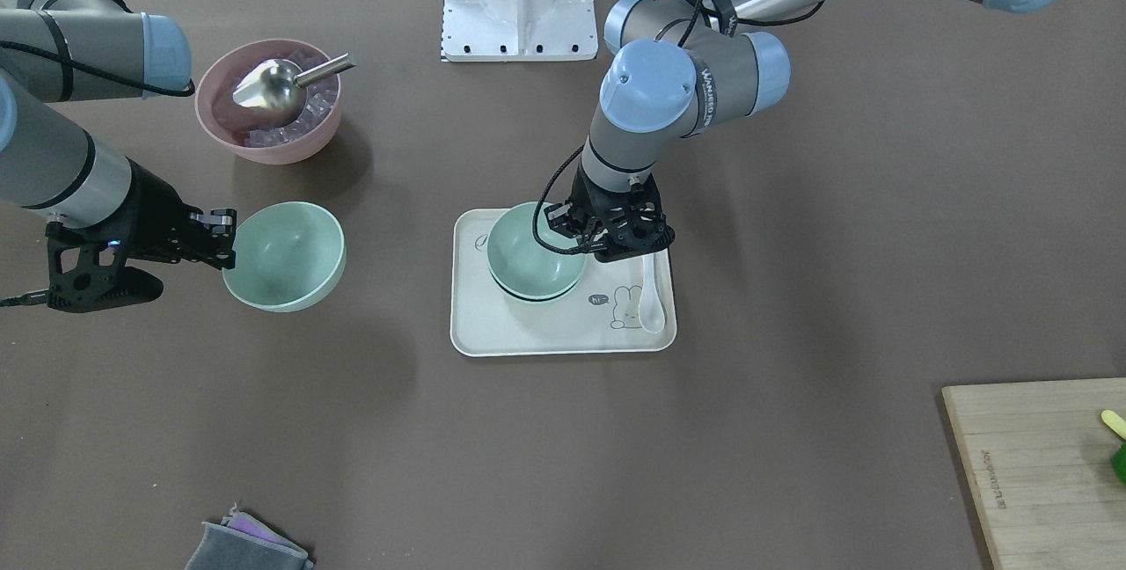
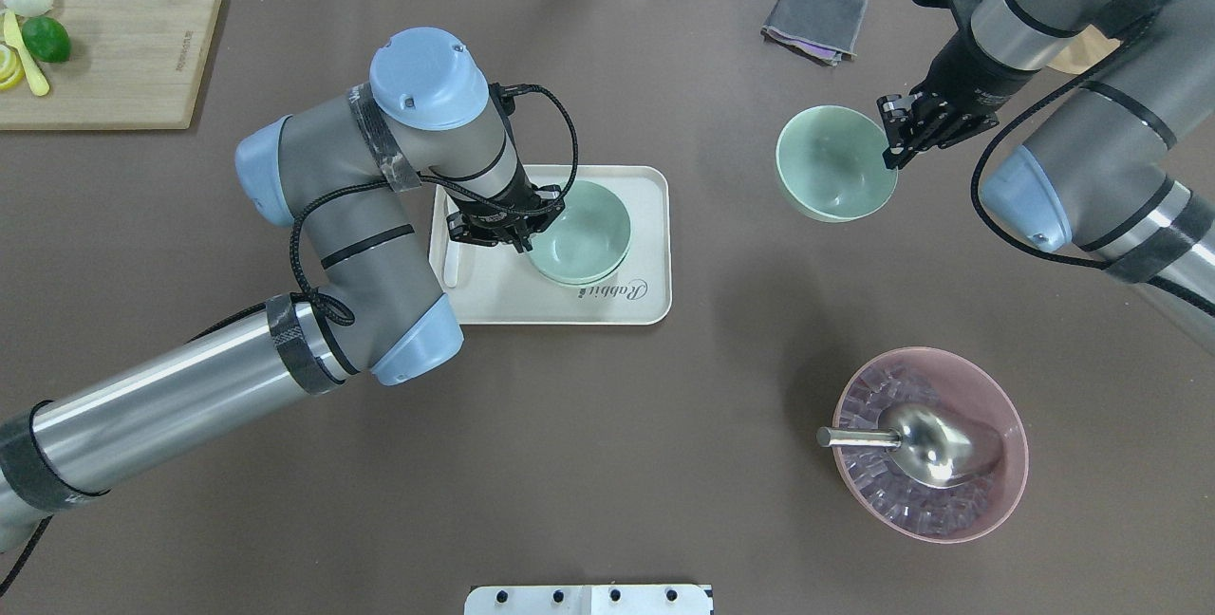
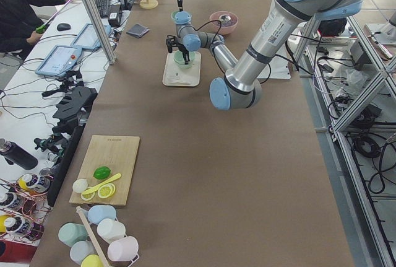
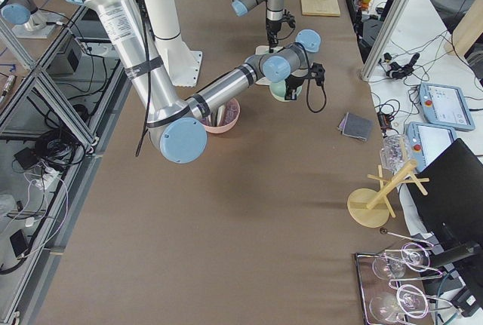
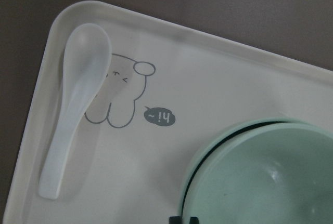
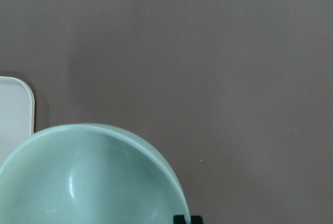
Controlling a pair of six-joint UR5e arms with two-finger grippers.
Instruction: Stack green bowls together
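Front view. The right gripper (image 1: 227, 240), centre left of frame, is pinched on the near rim of the third bowl (image 1: 283, 255). The bowl is mouth up, and its shadow sits apart from it, so I judge it is off the table. The nested pair of bowls (image 1: 535, 246) sits on the tray (image 1: 528, 332) at frame centre. The left gripper (image 1: 567, 231) is on the pair's rim and looks closed on the upper one. A spoon (image 1: 652, 293) lies on the tray just beside that gripper. The pink bowl (image 1: 268, 104) with its scoop (image 1: 273, 88) is at upper left and is not my concern.

Overhead. The sides are flipped here. The third bowl is at upper right, and the pair lies well apart from it, toward frame left. My right arm carries the bowl, so it makes the trip. The bowl is round, so there is no long axis to line up, only centre over centre.

Left wrist. I see the pair at lower right, with dark fingertips at the bottom edge against the upper bowl's rim.

Right wrist. The third bowl fills the bottom of the frame, and the tray corner shows at the left edge.

Side views. They are too small to judge the jaws.

My read: the left gripper sits on the rim where the third bowl must drop, so it needs to clear first.
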